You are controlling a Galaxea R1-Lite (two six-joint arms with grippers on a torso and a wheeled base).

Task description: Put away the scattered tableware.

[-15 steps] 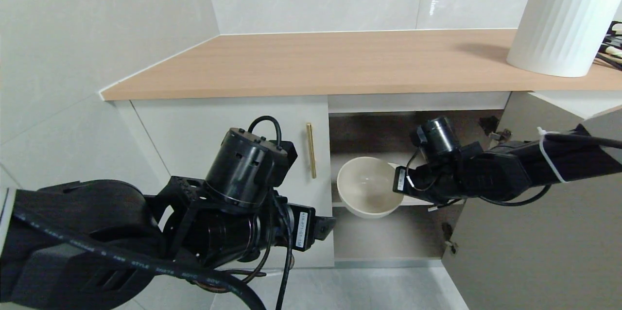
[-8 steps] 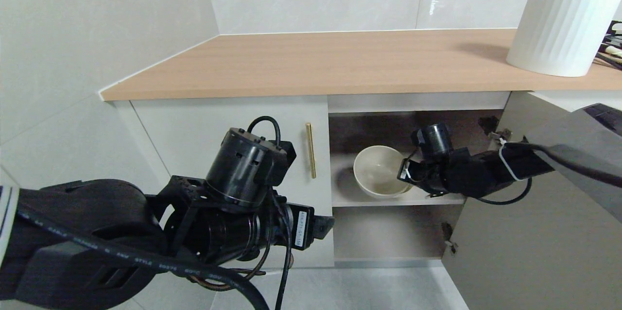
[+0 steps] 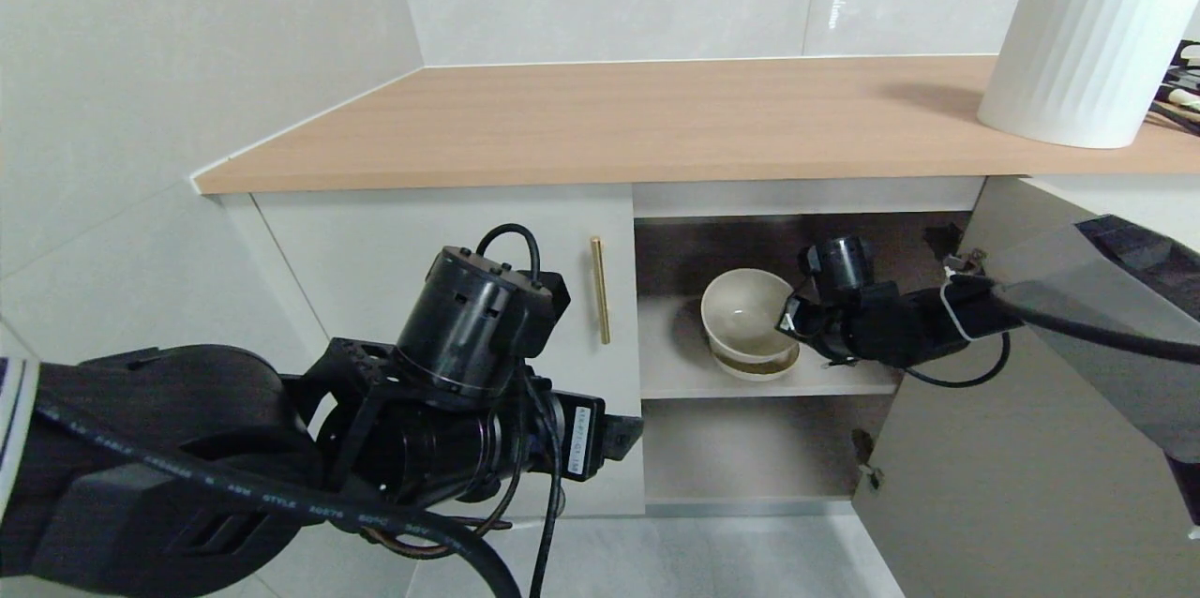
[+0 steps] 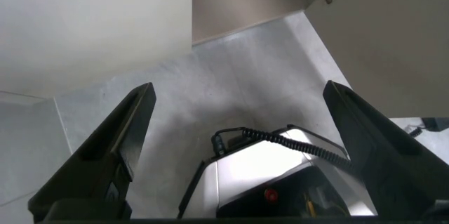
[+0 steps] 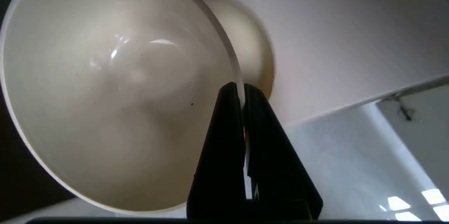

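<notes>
A cream bowl point(image 3: 743, 315) is inside the open cabinet, tilted over the middle shelf point(image 3: 671, 366). My right gripper point(image 3: 789, 323) is shut on its rim, and both black fingers pinch the edge of the bowl point(image 5: 119, 90). A second cream dish point(image 3: 757, 364) lies on the shelf directly under it. I cannot tell whether the two touch. In the right wrist view this lower dish point(image 5: 247, 36) shows behind the bowl's rim. My left gripper point(image 4: 238, 154) hangs open in front of the shut left door, over the floor, holding nothing.
The cabinet's left door with a gold handle point(image 3: 600, 289) is shut. The right door point(image 3: 1012, 448) stands open beside my right arm. A wooden countertop point(image 3: 609, 120) above carries a white ribbed container point(image 3: 1087, 36) at the right. The lower compartment point(image 3: 750, 457) is bare.
My right arm has carried the bowl from in front of the shelf's edge deeper into the cabinet, to above the second dish. The left arm has stayed still.
</notes>
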